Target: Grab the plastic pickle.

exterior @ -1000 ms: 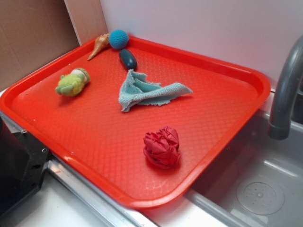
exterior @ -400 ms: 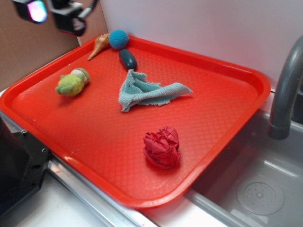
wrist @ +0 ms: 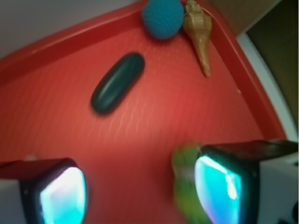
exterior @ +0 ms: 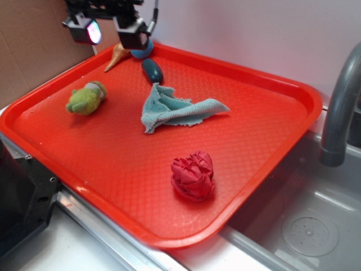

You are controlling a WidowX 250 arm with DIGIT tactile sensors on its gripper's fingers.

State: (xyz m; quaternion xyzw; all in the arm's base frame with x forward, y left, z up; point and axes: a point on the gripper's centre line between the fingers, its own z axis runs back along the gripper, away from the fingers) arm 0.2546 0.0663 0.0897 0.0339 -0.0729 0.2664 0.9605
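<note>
Hovering fingers (wrist: pixel 63 193) spread wide, empty, above plastic pickle (wrist: pixel 117 82).

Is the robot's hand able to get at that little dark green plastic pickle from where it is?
Probably yes. The hand hangs open above the red tray, and the dark teal plastic pickle lies bare, apart from the blue knitted ball.

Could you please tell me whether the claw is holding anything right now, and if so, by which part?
Nothing is held. The claw is open and empty above the tray; the plastic pickle lies untouched.
</note>
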